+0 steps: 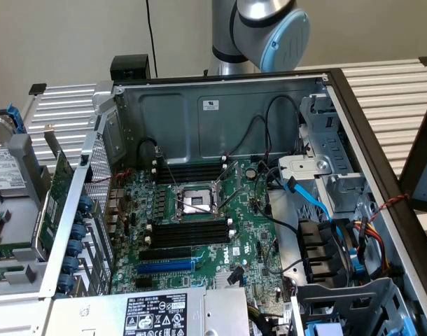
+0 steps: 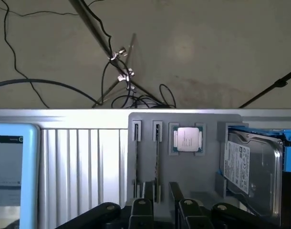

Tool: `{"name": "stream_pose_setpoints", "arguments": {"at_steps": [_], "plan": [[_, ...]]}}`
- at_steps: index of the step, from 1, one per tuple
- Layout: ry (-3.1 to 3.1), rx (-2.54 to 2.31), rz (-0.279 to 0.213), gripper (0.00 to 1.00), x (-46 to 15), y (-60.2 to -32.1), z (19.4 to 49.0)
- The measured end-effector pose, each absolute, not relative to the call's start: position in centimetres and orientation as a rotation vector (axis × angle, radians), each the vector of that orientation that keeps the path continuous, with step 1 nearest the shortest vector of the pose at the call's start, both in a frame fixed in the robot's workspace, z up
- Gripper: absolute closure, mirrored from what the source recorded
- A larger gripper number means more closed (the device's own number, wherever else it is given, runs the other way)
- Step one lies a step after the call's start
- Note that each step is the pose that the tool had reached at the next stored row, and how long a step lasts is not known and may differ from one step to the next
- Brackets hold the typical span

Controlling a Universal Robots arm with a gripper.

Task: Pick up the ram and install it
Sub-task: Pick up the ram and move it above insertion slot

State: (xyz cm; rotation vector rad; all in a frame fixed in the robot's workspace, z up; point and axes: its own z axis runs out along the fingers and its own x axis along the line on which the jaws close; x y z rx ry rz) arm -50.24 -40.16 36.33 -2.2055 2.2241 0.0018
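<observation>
In the exterior view we see the robot arm rising behind an open computer case that lies on a ribbed metal tabletop. Inside the case is a green motherboard with a bare processor socket in the middle. Long black empty slots sit just beside the socket. At the exterior view's left, outside the case, a green expansion card stands on its edge.

In the wrist view we see the hand with its two fingers apart and holding nothing. The ram stands on its thin edge in a narrow groove of a grey tray, with one end close to the hand. A square processor chip rests in a pocket just beside the ram. A hard drive sits on the far side of the chip.
</observation>
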Motion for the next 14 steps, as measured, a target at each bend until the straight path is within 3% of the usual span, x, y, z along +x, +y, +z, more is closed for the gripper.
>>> {"name": "stream_pose_setpoints", "arguments": {"at_steps": [1, 3, 4, 14], "plan": [[2.221, -2.209, 0.002, 0.64, -50.2, -40.2, 36.3], [2.214, -2.215, 0.002, 0.64, -50.1, -40.3, 36.0], [2.211, -2.218, 0.002, 0.58, -50.1, -40.4, 35.8], [2.192, -2.237, 0.002, 0.58, -49.3, -41.5, 34.0]]}}
